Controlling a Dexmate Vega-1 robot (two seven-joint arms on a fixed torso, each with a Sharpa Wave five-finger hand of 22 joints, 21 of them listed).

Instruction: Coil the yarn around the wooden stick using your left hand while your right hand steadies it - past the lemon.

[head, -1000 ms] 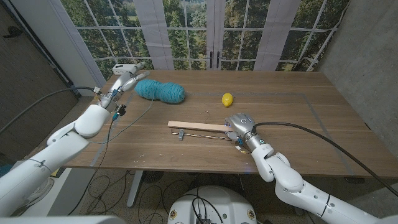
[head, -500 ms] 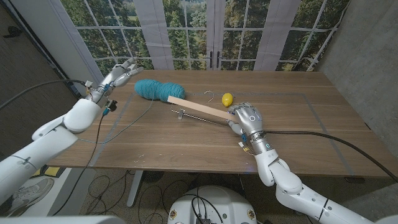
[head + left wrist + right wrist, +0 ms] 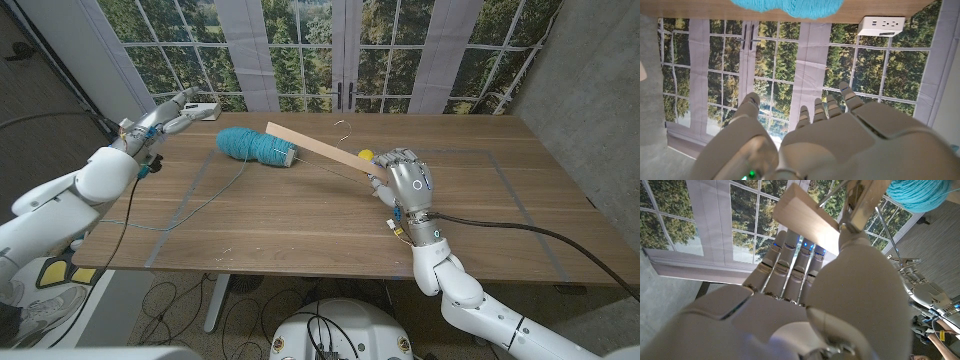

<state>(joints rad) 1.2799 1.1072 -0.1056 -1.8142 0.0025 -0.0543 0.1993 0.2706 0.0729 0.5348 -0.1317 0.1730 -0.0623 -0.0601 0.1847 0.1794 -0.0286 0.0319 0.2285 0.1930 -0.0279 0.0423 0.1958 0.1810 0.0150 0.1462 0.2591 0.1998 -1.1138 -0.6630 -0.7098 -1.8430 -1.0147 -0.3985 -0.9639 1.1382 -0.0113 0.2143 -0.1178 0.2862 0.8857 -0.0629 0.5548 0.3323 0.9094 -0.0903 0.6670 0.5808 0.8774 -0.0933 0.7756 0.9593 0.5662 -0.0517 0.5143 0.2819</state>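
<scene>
**Head view: stick is up, yarn hand is far away**

Head view first. The right hand (image 3: 405, 180) grasps one end of the wooden stick (image 3: 315, 150). The stick is lifted off the table (image 3: 300, 220) and tilted. Its long line runs from the right hand toward 10 o'clock, and its far end hangs over the yarn ball (image 3: 256, 146). The lemon (image 3: 366, 155) sits just behind the stick, close to the right hand, at about 11 o'clock from it. A small wire hook (image 3: 343, 126) shows above the stick.

The left hand (image 3: 170, 112) is well apart from the stick, out past the table's left back corner, at about 10 o'clock from the yarn ball. Its fingers are spread and it looks to hold nothing. A thin yarn strand (image 3: 205, 195) trails from the ball across the table. I think the left hand has to come back toward 4 o'clock to reach the yarn. The ball lies between it and the stick. A white power strip (image 3: 200, 106) lies right by the left hand.

Left wrist view next. The left hand (image 3: 830, 135) has its fingers stretched out and loose. The yarn ball (image 3: 787, 6) and the power strip (image 3: 881, 25) are beyond them.

Right wrist view last. The right hand (image 3: 805, 295) is clenched around the stick (image 3: 807, 215), with the yarn ball (image 3: 917, 192) past it.
</scene>
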